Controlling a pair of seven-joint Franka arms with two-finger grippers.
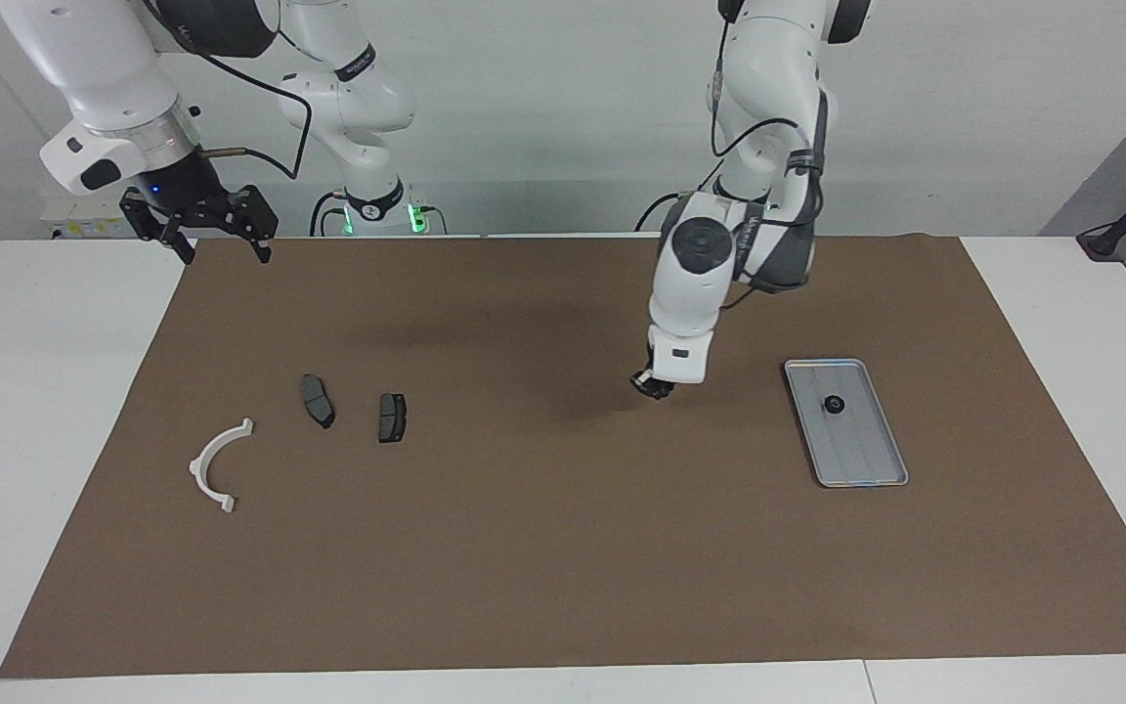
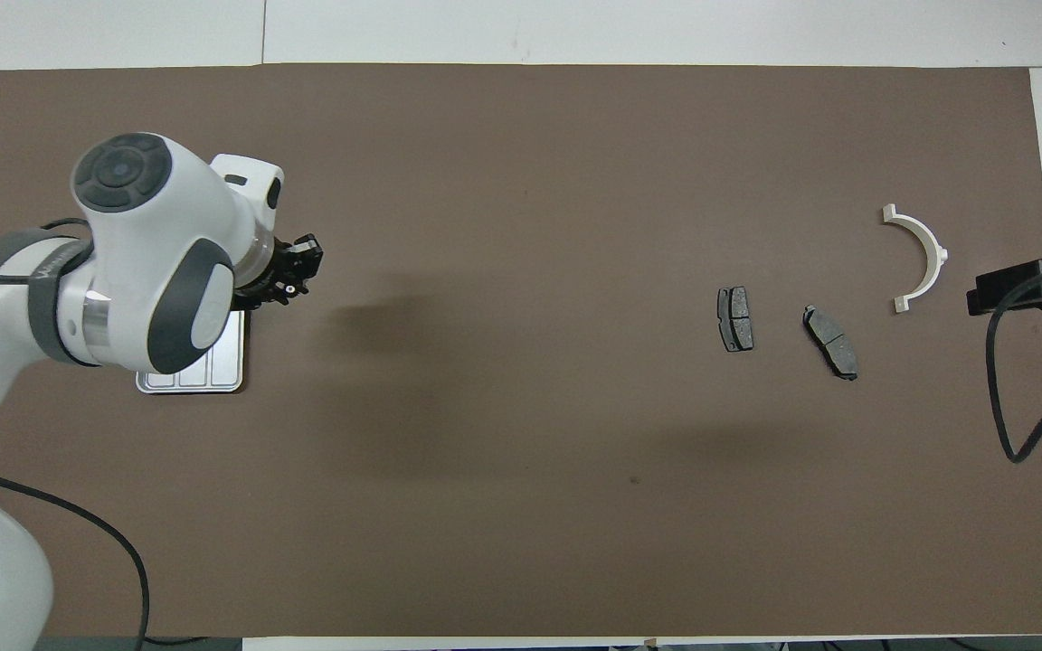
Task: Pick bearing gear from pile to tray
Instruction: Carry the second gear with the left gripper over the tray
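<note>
A small black gear [image 1: 833,404] is seen in the tray [image 1: 876,460]; the left pincer's state cannot be told, the right pincer [image 1: 199,227] is spread.

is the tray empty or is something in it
Not empty: one small black round piece lies in the flat silver-grey metal tray, toward its end nearer the robots. The rest is bare.

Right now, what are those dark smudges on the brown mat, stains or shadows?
Shadows. In the facing view a soft patch lies on the brown mat beneath the left hand; in the overhead view the same blur spreads beside that hand, with a fainter one nearer the robots than the brake pads.
</note>
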